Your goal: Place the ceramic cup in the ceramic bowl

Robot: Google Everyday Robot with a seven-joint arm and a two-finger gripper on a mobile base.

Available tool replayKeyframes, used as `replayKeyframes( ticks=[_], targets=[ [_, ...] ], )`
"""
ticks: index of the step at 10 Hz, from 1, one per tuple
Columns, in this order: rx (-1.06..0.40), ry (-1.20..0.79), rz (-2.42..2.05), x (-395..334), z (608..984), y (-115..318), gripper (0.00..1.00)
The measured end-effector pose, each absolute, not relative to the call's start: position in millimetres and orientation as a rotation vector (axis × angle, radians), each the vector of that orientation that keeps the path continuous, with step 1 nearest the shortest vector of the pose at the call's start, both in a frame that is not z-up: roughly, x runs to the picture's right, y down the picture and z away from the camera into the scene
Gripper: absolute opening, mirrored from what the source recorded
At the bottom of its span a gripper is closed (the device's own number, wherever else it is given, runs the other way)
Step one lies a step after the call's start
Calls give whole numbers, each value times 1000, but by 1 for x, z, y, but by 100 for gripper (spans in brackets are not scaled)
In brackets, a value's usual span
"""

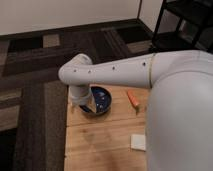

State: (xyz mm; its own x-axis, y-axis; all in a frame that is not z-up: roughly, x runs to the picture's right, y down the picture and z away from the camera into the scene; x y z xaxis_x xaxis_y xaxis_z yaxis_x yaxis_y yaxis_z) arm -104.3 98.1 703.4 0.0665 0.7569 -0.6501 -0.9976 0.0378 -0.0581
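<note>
Arm (175, 100) screens gripper (83, 103) at ceramic bowl (103, 98); orange stick (133, 98) nearby.

End effector (83, 104) blocks the ceramic bowl (104, 99) on its left; bare counter (95, 140) in front; orange object (132, 98) on its right.

The arm (110, 70) hides most of the claw (85, 105) at the bowl (103, 99)'s left rim; the tabletop (100, 139) is cut off below.

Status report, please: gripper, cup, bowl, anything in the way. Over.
Gripper at rim of ceramic bowl. Ceramic cup not seen. Beside bowl: orange object, white pad, both apart.
</note>
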Motion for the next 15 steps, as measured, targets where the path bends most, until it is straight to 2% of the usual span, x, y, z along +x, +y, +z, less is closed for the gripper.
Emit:
replayKeyframes(
  ticks=[15],
  targets=[
    [-584, 519, 1442, -104, 704, 98, 65]
  ],
)
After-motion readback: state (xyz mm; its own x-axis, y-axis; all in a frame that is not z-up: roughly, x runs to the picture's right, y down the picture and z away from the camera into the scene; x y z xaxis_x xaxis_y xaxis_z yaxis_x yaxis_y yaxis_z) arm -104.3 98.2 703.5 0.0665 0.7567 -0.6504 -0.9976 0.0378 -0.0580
